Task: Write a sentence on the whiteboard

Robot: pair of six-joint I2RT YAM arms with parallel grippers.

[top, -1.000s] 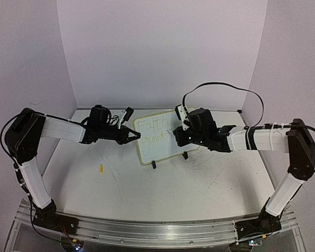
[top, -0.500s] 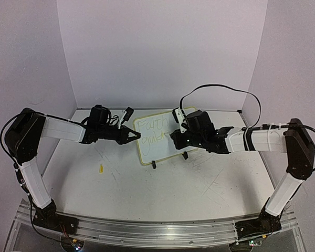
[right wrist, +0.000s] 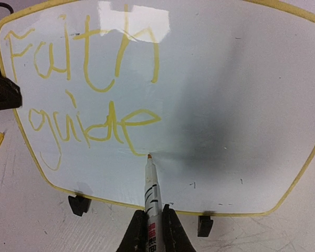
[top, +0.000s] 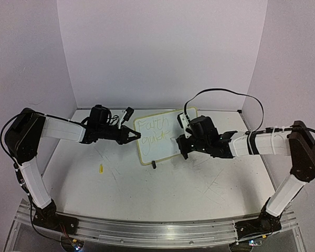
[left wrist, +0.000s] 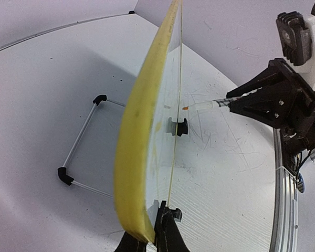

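Currently the board (top: 160, 136) is found at the back middle of the table (top: 147, 199), stood near upright and leaned back on its wire stand (left wrist: 81, 142), with black clip feet (right wrist: 79, 203) under the bottom rim. Its left edge is clamped by the left gripper (top: 132, 135): in the left wrist view the yellow rim is seen pinched between the closed jaws. Judged purpose: the light board is braced so that it is not pushed back or turned by pen pressure.

A marker (right wrist: 151, 189) is held in the right gripper (top: 182, 146), jaws closed on its barrel, tip pointed square at the writing face. "Faith guide" is read in yellow, on two lines. The tip is placed just below and right of the last "e"; whether it is touching or just off the surface cannot be settled. Judged step: a next stroke or word is to be started, the sentence being taken as unfinished.

Blank space is left to the right of both lines, so room is available. A small yellow piece (top: 101, 168), possibly the marker cap, is noted on the table well left of the board, out of the way. Nothing is seen between tip and board. Risk noted: yellow ink is faint on white, more so under the glare patch (right wrist: 134, 18) at the top.
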